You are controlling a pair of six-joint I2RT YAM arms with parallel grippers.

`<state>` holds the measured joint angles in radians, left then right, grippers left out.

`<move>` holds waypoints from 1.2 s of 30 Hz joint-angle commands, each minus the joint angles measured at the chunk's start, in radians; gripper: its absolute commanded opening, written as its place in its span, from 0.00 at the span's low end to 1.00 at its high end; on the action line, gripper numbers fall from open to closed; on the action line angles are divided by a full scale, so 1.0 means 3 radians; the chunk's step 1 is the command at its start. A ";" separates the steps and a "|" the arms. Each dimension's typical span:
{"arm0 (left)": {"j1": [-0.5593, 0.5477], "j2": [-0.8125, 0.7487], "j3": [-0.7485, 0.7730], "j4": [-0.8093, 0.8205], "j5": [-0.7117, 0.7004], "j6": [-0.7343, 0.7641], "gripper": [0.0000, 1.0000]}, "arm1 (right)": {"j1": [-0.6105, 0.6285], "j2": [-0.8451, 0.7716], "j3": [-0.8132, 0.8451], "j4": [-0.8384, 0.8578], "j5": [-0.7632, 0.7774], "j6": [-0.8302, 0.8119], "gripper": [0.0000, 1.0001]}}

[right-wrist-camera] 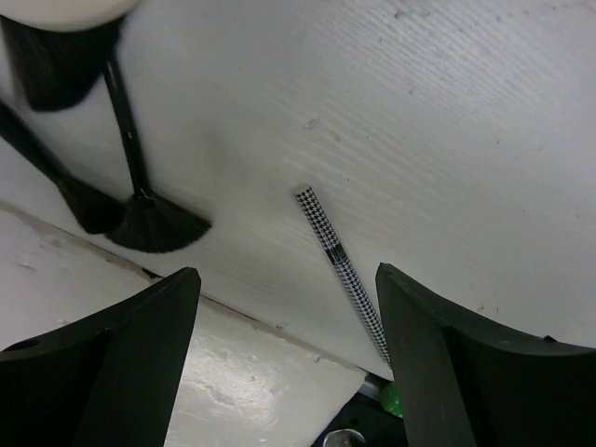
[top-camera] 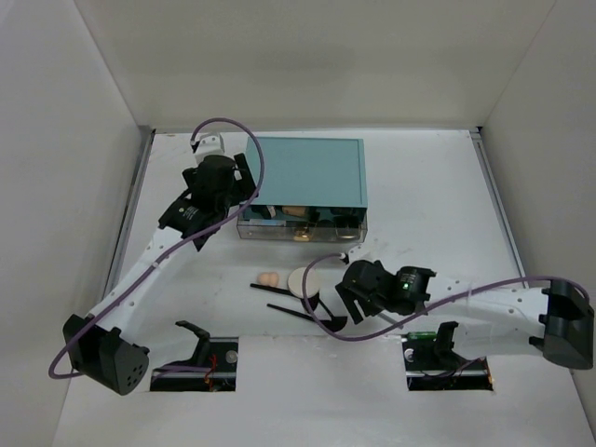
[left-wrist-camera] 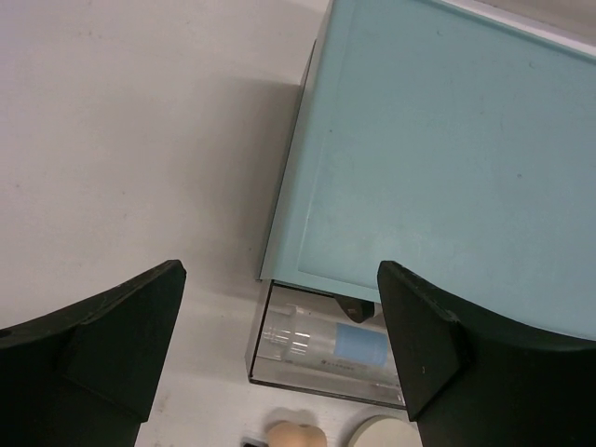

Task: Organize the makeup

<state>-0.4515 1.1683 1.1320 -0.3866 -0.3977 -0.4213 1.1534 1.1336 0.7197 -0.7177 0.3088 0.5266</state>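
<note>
Teal drawer box (top-camera: 307, 172): clear bottle (left-wrist-camera: 321, 343) lies in its open clear drawer (top-camera: 256, 231). In front of the box, not yet stowed: peach egg-shaped sponge (top-camera: 268, 278), round cream puff (top-camera: 296, 277), black brushes (right-wrist-camera: 154, 223), checked pencil (right-wrist-camera: 337, 259). Left pincer (left-wrist-camera: 279, 279) and right pincer (right-wrist-camera: 287, 289) both spread, empty.

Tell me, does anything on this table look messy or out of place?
Nothing looks spilled or broken. The oddity is clutter: a peach sponge, round puff, black brushes and a checkered pencil lie scattered at different angles on the table before the teal box, whose clear drawer stands pulled open.
</note>
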 commanded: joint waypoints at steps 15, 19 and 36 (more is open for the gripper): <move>0.0132 -0.0392 -0.0158 0.0077 -0.0050 -0.0027 0.84 | -0.0487 0.0496 -0.0118 0.0419 -0.0395 -0.0170 0.62; 0.0183 -0.0407 -0.0158 0.0077 -0.0045 -0.0012 0.84 | -0.0544 0.0583 -0.0118 0.0455 -0.0482 -0.0191 0.53; 0.0464 -0.0714 -0.0240 0.0143 -0.0045 0.0009 0.84 | -0.0692 0.1027 0.0091 0.0240 -0.0733 -0.0181 0.19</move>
<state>-0.3271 0.9867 1.0721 -0.3809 -0.3973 -0.4206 0.9455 1.3926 0.7162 -0.6392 0.0925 0.4591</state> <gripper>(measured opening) 0.840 0.222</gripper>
